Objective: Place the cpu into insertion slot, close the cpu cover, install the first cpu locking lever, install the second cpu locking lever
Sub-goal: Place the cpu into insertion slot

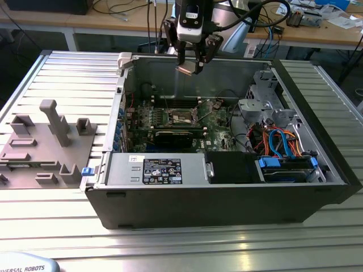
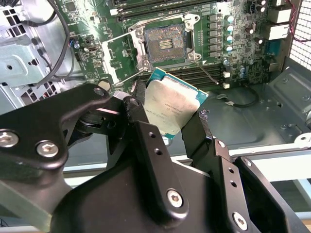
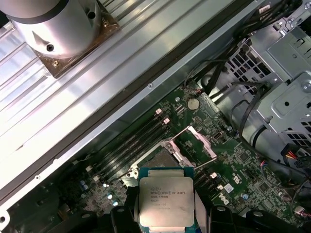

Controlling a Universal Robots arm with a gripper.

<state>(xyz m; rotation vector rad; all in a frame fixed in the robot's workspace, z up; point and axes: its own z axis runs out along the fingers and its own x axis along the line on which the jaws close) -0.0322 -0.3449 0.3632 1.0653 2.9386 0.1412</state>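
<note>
The second wrist view showed the black pincer [image 2: 167, 112] clamped on the small, flat, silver-topped cpu [image 2: 171, 99], held aloft near the dark-centred, metal-rimmed insertion slot [image 2: 164, 42]. Placing it well would probably demand a level chip, corners squared, no sliding.

**Gripper up in the air, clamped on a chip**

In the exterior view the arm [image 1: 193, 17] enters from the top edge with its wrist pointing downward, and the gripper [image 1: 190, 68] hangs in the air. In the second wrist view its two black fingers [image 2: 148, 141] press on opposite edges of the chip [image 2: 170, 109], holding it tilted
</note>
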